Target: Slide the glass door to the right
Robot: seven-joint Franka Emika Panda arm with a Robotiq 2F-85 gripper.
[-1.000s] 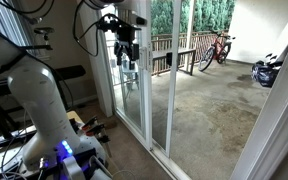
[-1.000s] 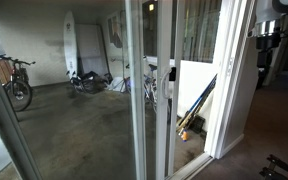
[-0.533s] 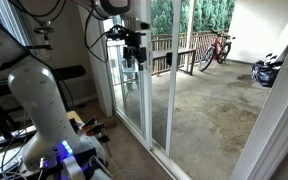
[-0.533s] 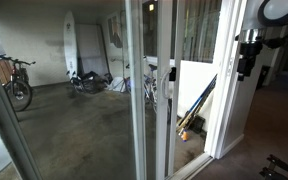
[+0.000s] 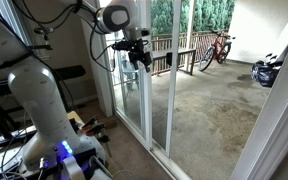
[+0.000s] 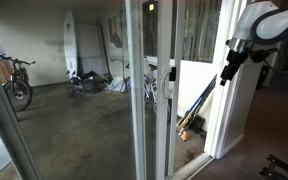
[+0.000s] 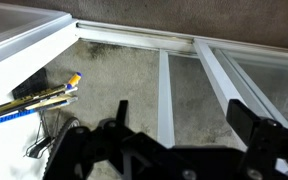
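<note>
The glass door (image 6: 162, 120) is a tall clear panel in a white frame, with a pull handle (image 6: 171, 73) on its edge stile. My gripper (image 6: 227, 72) hangs to the right of that handle, apart from it, near the white wall frame. In an exterior view my gripper (image 5: 139, 55) is held high in front of the white-framed glass panels (image 5: 134, 95). The wrist view looks down past my gripper (image 7: 184, 125), open and empty, onto white frame rails (image 7: 166, 90) and concrete.
Long poles lean by the wall behind the glass (image 6: 196, 108) and show in the wrist view (image 7: 39, 100). Bicycles (image 5: 217, 47) (image 6: 17, 82) and a surfboard (image 6: 71, 45) are on the patio. The robot's white body (image 5: 39, 100) stands left of the panels.
My gripper has come down and swung towards the door, moving left in the view with the handle and tilting over. The door has not moved.
</note>
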